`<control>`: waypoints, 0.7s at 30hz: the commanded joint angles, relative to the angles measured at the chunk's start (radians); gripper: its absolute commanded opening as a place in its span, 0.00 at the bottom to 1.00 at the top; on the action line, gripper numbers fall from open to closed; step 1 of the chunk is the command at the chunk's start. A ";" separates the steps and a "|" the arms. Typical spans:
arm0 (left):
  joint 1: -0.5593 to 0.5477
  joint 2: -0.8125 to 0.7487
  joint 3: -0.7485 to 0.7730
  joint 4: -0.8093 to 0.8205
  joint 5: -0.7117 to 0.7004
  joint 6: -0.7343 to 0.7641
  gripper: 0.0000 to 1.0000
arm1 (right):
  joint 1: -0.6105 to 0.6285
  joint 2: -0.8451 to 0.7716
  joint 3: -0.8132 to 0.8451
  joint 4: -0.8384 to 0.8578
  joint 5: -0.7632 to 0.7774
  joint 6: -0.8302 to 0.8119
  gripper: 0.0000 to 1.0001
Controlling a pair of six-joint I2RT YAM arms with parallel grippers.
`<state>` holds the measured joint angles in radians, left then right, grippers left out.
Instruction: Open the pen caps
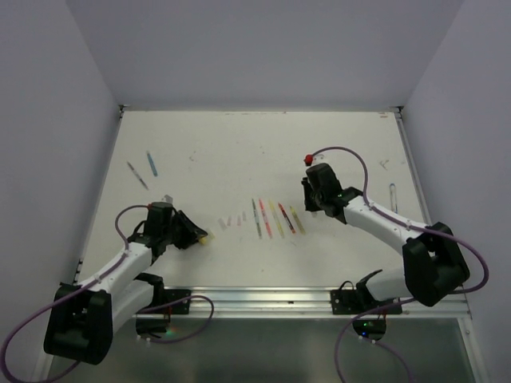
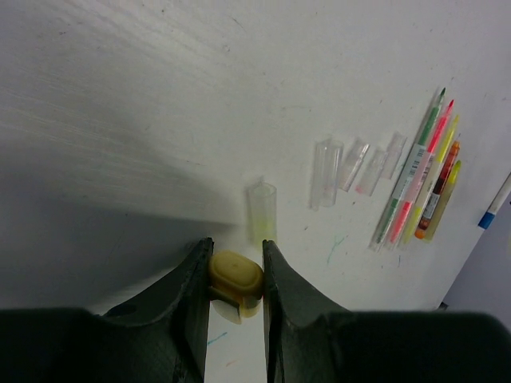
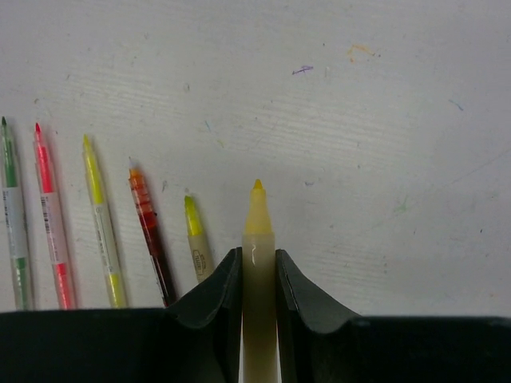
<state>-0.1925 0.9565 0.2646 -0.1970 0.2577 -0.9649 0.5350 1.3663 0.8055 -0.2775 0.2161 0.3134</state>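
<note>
My left gripper (image 2: 236,247) is shut on a stubby yellow pen cap (image 2: 236,273), low over the table; in the top view it (image 1: 194,235) is at the near left. A clear yellowish cap (image 2: 262,211) lies just ahead of it, with several clear loose caps (image 2: 354,165) further on. My right gripper (image 3: 258,254) is shut on an uncapped yellow pen (image 3: 258,223), tip pointing forward. It (image 1: 310,203) is at the right end of a row of uncapped pens (image 1: 275,217). The row shows green (image 3: 11,199), pink (image 3: 48,207), yellow (image 3: 97,207), orange-red (image 3: 147,227) and yellow-green (image 3: 194,231) pens.
Two thin pens (image 1: 144,169) lie at the far left of the table. Another pen (image 1: 393,195) lies near the right edge. A blue-and-white pen (image 2: 497,204) shows at the right edge of the left wrist view. Walls close in the table (image 1: 239,144) on three sides.
</note>
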 commanded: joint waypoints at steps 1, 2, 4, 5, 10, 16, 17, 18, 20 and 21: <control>-0.007 0.036 0.002 0.102 0.017 0.031 0.00 | -0.009 0.033 -0.009 0.004 0.002 -0.004 0.00; -0.008 0.048 0.005 0.113 0.017 0.032 0.00 | -0.009 0.039 -0.008 0.001 0.003 0.000 0.00; -0.008 0.089 0.018 0.134 0.020 0.037 0.00 | -0.010 0.056 0.001 -0.003 -0.009 -0.004 0.00; -0.010 0.112 0.024 0.140 0.018 0.041 0.00 | -0.010 0.062 0.001 -0.005 -0.007 0.001 0.00; -0.012 0.156 0.042 0.166 0.011 0.051 0.00 | -0.017 0.074 0.015 -0.014 -0.014 0.003 0.06; -0.012 0.203 0.041 0.234 0.029 0.040 0.00 | -0.024 0.119 0.040 -0.028 -0.024 0.013 0.08; -0.012 0.208 0.041 0.240 0.034 0.037 0.00 | -0.024 0.123 0.041 -0.026 -0.026 0.016 0.08; -0.012 0.218 0.042 0.251 0.035 0.035 0.00 | -0.024 0.129 0.044 -0.029 -0.030 0.019 0.08; -0.013 0.232 0.053 0.255 0.035 0.035 0.00 | -0.026 0.135 0.054 -0.032 -0.030 0.024 0.08; -0.013 0.238 0.058 0.260 0.035 0.037 0.00 | -0.026 0.142 0.055 -0.037 -0.034 0.029 0.08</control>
<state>-0.1993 1.1679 0.2993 0.0414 0.3119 -0.9535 0.5144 1.4994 0.8135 -0.3065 0.1951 0.3199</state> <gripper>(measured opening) 0.293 0.221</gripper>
